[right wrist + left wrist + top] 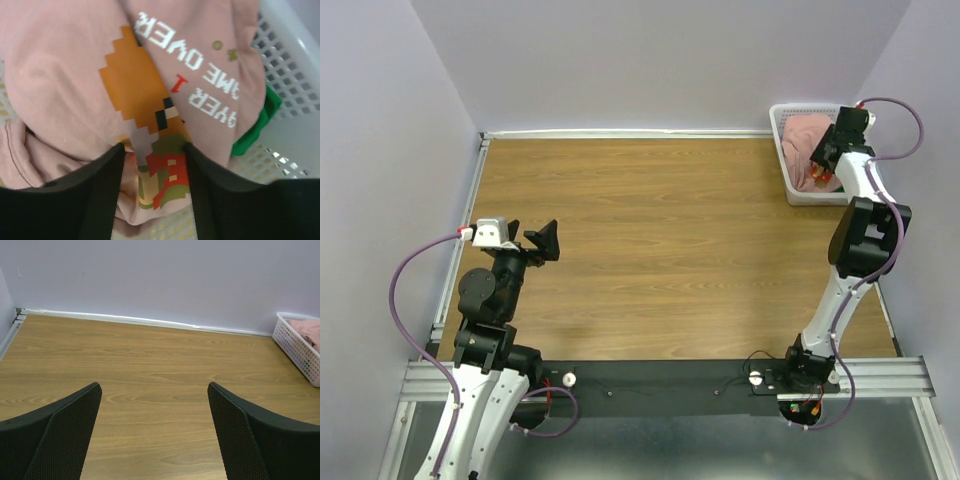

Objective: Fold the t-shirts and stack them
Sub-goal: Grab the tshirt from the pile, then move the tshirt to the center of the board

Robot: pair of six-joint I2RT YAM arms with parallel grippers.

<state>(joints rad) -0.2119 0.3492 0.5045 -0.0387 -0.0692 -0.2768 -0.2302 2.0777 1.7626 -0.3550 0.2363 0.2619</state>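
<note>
The dusty-pink t-shirt [803, 135] lies crumpled in the white lattice basket [810, 198] at the far right corner. In the right wrist view the pink t-shirt [75, 65] shows its pixel cartoon print and white lettering. A bit of the bright green t-shirt [255, 125] sticks out beneath it. My right gripper [155, 150] is down inside the basket, its jaws closed partway on a fold of the pink cloth at the print. My left gripper [155, 390] is open and empty, held above the bare table at the near left [548, 240].
The basket's wall [295, 65] stands close to the right of my right gripper. The basket [300, 347] shows at the right edge of the left wrist view. The wooden table [660, 230] is bounded by lilac walls at the back and both sides.
</note>
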